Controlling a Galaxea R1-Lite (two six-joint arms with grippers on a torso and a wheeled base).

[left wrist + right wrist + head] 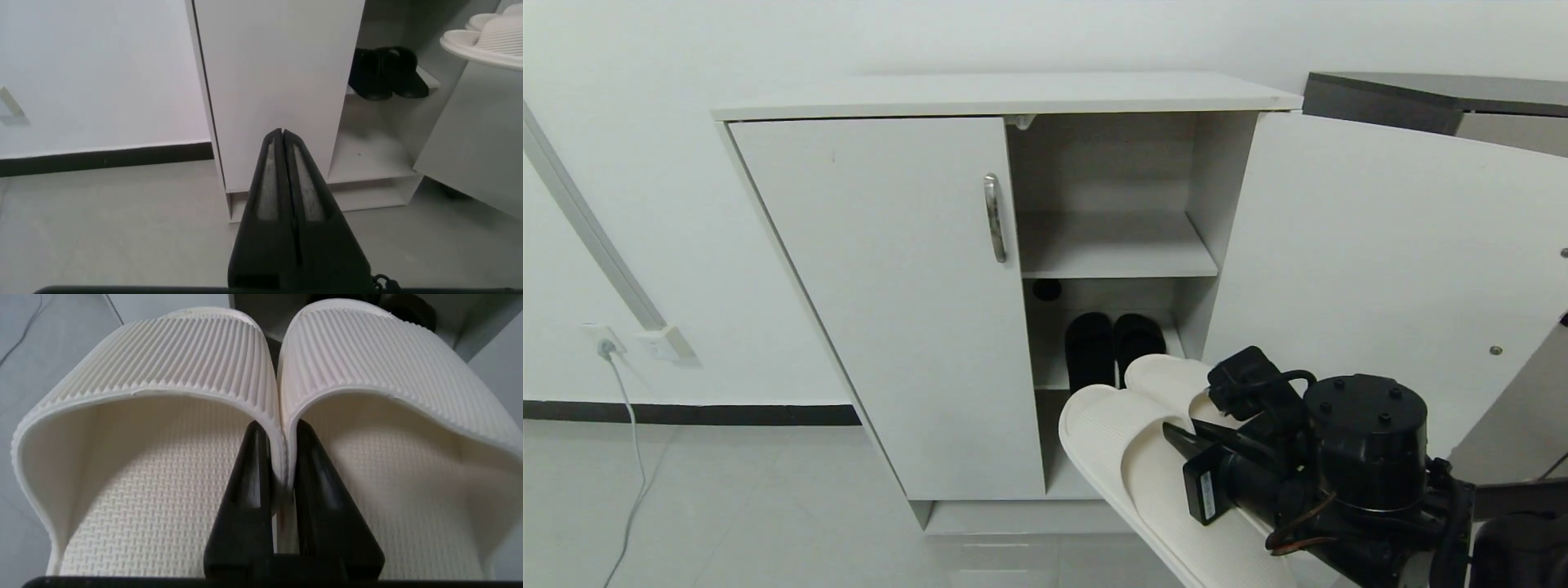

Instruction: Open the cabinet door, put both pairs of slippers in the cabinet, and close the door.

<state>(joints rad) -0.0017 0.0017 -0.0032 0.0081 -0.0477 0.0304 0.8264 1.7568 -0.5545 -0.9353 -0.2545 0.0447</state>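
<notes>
The cabinet [1013, 94] stands against the wall with its right door [1380, 269] swung wide open and its left door [882, 302] closed. Inside, the black slippers [1112, 347] sit side by side on the second shelf down, toes pointing in. The shelf above [1119, 249] is bare.

The white slippers [1127, 457] are in the air just in front of the opening, near the bottom compartment [1062, 478]. The right jaws are clamped on the two inner side walls, pressed together where the slippers meet, one jaw inside each slipper. The left jaws are pressed shut on nothing, low and off to the left, facing the closed door.

The white slippers look light, made of ribbed, springy foam. The walls will likely squash a little under the pinch and could slide apart if the grip loosens. Holding both inner walls together seems the right hold, since it keeps the pair as one piece. They stick out well beyond the jaws, so the toes may droop or catch a shelf edge on the way in. One pair looks stowed, with this pair and the door still to do
</notes>
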